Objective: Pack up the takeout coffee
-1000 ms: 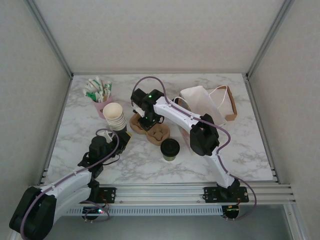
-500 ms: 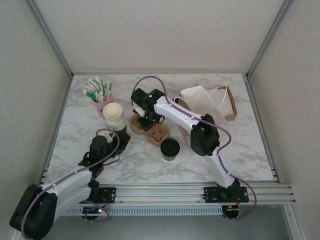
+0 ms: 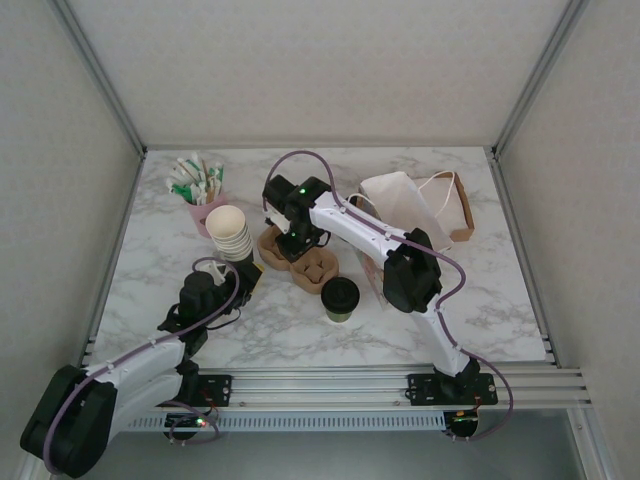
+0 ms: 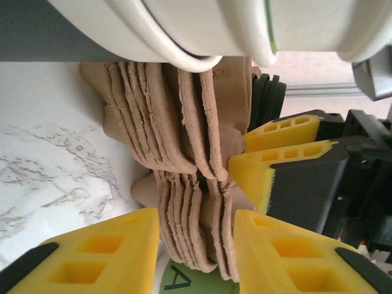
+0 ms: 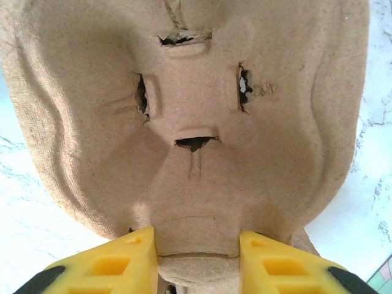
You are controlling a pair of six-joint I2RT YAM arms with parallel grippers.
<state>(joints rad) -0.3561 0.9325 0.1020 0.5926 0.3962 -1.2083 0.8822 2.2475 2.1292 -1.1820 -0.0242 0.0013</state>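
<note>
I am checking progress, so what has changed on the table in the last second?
The right end effector, pinching the top cup carrier, drew it slightly back, away from the takeout coffee. The left end effector at the carrier stack, the paper cups and the bag did not visibly move.

Takeout coffee [image 3: 340,297] just before carrier stack [image 3: 318,268]

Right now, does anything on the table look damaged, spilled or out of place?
The pulp cup carrier has ragged tears at the slits around its well. The paper bag appears to lie on its side rather than stand. The takeout coffee is upright with its lid on, and nothing has spilled.
</note>
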